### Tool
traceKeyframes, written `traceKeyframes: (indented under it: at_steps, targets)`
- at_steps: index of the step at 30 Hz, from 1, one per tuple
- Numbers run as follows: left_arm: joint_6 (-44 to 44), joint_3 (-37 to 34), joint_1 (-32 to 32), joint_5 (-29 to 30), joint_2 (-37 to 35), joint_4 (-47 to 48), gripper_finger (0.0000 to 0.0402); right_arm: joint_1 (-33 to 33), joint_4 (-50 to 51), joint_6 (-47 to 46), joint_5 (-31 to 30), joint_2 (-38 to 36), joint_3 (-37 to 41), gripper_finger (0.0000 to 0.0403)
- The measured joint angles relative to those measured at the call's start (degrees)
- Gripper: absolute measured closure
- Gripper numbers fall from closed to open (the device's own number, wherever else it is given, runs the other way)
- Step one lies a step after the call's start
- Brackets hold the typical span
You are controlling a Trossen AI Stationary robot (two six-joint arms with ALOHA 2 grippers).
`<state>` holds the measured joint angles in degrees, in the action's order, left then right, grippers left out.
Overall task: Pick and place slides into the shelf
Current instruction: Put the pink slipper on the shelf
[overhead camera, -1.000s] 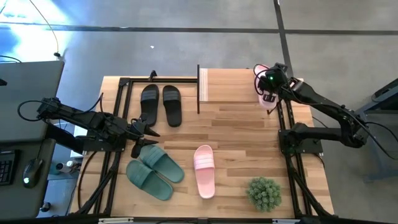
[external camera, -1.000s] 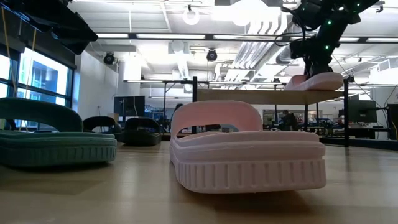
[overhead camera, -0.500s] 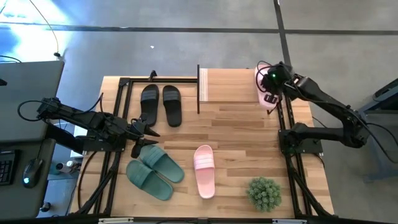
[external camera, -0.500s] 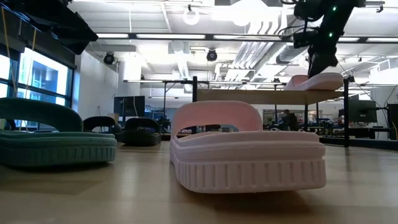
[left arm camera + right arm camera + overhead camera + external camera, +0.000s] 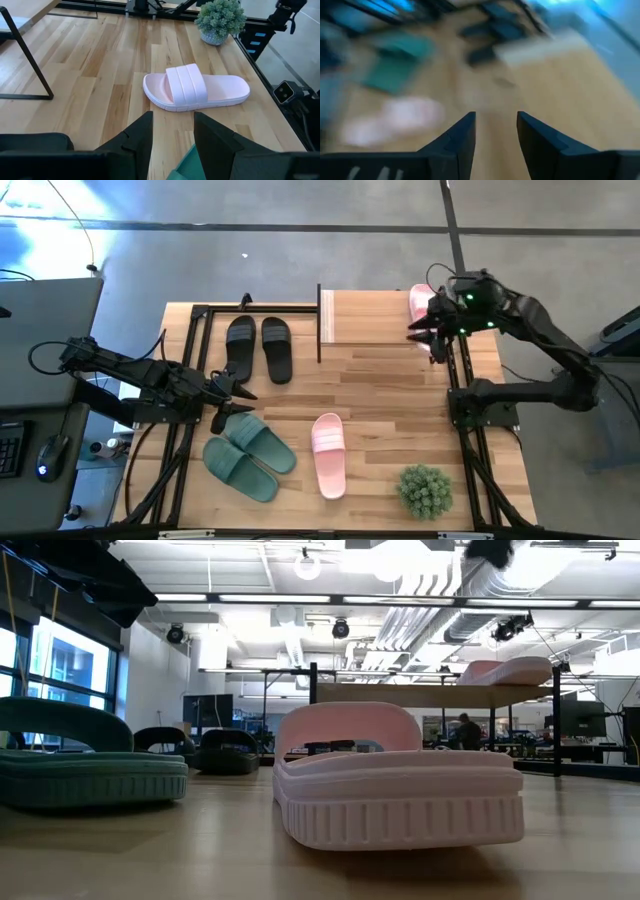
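Shelf (image 5: 372, 318) sits at the far edge of the surface (image 5: 390, 410), its board running toward the far right corner. One pink slide (image 5: 421, 302) lies on the shelf's right end, long axis near-to-far; mostly hidden by the right arm from above, so its toe direction cannot be told. In the low view it shows side-on atop the board (image 5: 505, 671).

Right claw (image 5: 430, 332) hangs well above the near half of that slide, not touching it, fingers spread and empty. Its wrist view is motion-smeared: only two dark fingers (image 5: 461, 137) with a gap between are clear; the rest is colour blobs.

Second pink slide (image 5: 328, 453) lies mid-surface toward the near edge, long axis near-to-far, strap toward the far end. In the low view it fills the foreground (image 5: 396, 780).

Green pair (image 5: 248, 455) lies near the near left corner, both angled diagonally, side by side and touching. Black pair (image 5: 258, 347) lies left of the shelf by the far edge, long axes near-to-far, parallel, slightly apart.

Left claw (image 5: 232, 395) hovers at the left side between the black and green pairs, just above the green ones, pointing toward the right edge. Fingers (image 5: 141, 137) part-spread, holding nothing. A green slide edge peeks between them, cut off.

Plant (image 5: 425, 490) stands at the near right corner.
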<state>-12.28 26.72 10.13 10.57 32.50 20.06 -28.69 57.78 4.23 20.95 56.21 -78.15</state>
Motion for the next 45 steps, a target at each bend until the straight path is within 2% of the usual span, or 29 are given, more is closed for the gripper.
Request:
traceKeyframes:
  at_steps: [3, 8, 10, 15, 19, 22, 25, 28, 33, 35, 39, 42, 45]
  targets:
    - [-0.01, 0.0, 0.0, 0.0, 0.01, 0.01, 0.0275, 7.9, -7.4, -6.75, 4.64, -0.02, -2.53, 0.0267]
    - [-0.01, 0.0, 0.0, 0.0, 0.01, -0.01, 0.0275, 23.57, -23.45, -12.44, 5.2, 0.85, -2.69, 0.0267]
    - [0.0, 0.0, 0.02, 0.0, 0.0, 0.01, 0.0275, 29.87, -27.04, -13.12, 1.82, 1.97, -2.69, 0.0267]
    - [0.01, 0.0, 0.0, -0.02, 0.0, 0.01, 0.0275, 43.07, -32.3, -10.3, -11.93, 6.76, -2.67, 0.0267]
    - [0.01, 0.0, 0.02, -0.02, 0.01, 0.01, 0.0275, 49.65, -35.21, -8.22, -16.45, 11.64, -2.67, 0.0268]
    - [-0.01, 0.0, 0.02, -0.02, 0.01, -0.01, 0.0275, 53.06, -35.81, -8.26, -20.0, 15.05, -2.67, 0.0268]
    - [-0.01, 0.0, 0.0, -0.01, 0.01, 0.0, 0.0275, 55.85, -34.34, -8.22, -27.33, 18.77, -3.37, 0.0268]
    - [0.0, 0.0, 0.01, -0.02, 0.01, 0.0, 0.0275, 58.37, -30.02, -6.85, -36.89, 22.74, -5.95, 0.0268]
    - [-0.01, 0.0, 0.0, 0.0, 0.01, -0.01, 0.0275, 62.36, -16.24, -4.16, -56.85, 32.82, -12.68, 0.0268]
    - [0.0, 0.0, 0.01, -0.02, 0.01, 0.0, 0.0275, 63.21, -11.26, -3.78, -62.05, 37.57, -15.31, 0.0268]
    - [0.01, 0.0, 0.02, 0.0, 0.01, 0.01, 0.0275, 63.46, -5.38, -7.46, -63.86, 46.22, -19.38, 0.0268]
    - [0.0, 0.0, 0.0, 0.0, 0.0, 0.0, 0.0275, 63.15, -4.14, -12.61, -61.2, 51.16, -21.73, 0.0268]
    - [0.0, 0.0, 0.01, -0.01, 0.01, 0.01, 0.0275, 62.82, -2.8, -13.29, -58.47, 55.39, -23.71, 0.0268]
